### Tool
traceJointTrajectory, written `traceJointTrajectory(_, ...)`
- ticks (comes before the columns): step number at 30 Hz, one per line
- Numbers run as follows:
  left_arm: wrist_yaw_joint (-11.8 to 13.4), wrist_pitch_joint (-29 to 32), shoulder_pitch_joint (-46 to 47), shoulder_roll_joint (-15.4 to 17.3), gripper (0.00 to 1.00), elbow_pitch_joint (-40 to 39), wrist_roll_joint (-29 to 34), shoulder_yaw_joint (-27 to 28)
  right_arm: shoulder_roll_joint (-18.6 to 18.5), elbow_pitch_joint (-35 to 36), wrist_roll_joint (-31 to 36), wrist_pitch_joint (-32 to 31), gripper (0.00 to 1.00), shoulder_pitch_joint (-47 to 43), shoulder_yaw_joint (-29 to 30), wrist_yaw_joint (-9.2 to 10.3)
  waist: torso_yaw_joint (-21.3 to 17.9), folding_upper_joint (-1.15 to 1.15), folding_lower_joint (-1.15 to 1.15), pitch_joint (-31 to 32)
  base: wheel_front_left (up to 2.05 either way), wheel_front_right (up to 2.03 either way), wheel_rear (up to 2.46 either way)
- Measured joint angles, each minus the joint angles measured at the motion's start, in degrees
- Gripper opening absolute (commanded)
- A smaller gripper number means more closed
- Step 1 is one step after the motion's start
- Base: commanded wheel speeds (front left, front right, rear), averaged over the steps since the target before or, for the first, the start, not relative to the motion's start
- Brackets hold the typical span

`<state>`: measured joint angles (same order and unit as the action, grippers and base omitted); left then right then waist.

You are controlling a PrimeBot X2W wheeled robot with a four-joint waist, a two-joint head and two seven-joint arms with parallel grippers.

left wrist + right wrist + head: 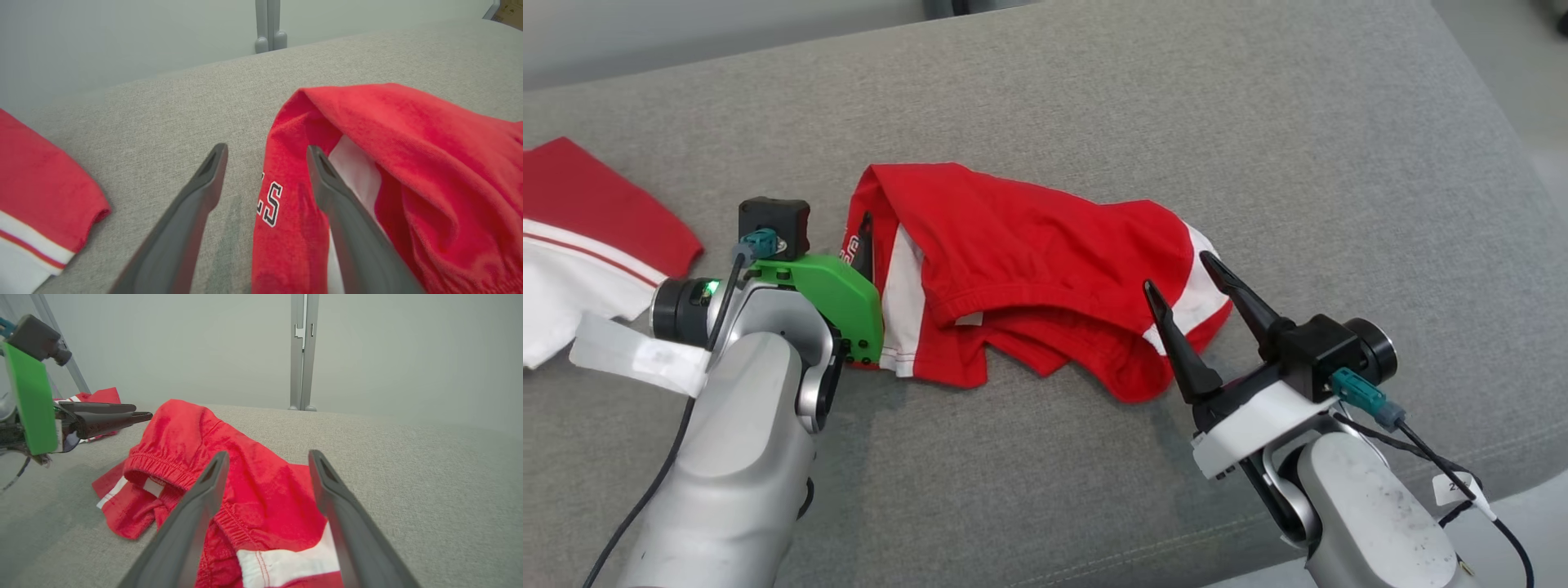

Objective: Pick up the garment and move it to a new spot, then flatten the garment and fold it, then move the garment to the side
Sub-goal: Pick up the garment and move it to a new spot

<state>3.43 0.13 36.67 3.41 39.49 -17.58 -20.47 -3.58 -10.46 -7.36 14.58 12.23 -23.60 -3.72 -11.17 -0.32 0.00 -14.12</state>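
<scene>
The garment [1045,253] is a pair of red shorts with white side stripes, lying crumpled on the grey cushion [1094,122]. My left gripper [862,237] sits at the garment's left end, open. In the left wrist view the lettered red fold of the garment [408,134] lies between the spread fingers of the left gripper [266,149], ungripped. My right gripper [1176,269] is open over the right end. In the right wrist view the garment [179,428] and its white stripe lie under the right gripper [268,453], with the left gripper [143,410] at the far left.
A second red and white cloth [572,245] lies at the cushion's left edge, close to my left forearm. The cushion's front edge runs at lower right [1462,490]. A grey metal post [302,351] stands behind the cushion against a pale wall.
</scene>
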Motion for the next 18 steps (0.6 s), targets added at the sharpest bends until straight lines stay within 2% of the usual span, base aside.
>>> traceJointTrajectory(8,-0.9,-5.9,-1.2,-0.8,1.00,-2.4,-2.1,-0.1,0.0,-4.5,-2.2,0.0,1.00,0.0,-3.3,-1.87,4.8,0.00,0.00,1.6,0.00,0.00,0.00)
traceJointTrajectory(18,-0.9,-12.9,-10.8,-1.2,1.00,-8.0,-5.2,-0.3,0.0,-12.2,-5.4,0.0,1.00,0.5,-4.9,-2.81,12.1,0.00,0.00,3.7,0.00,0.00,0.00)
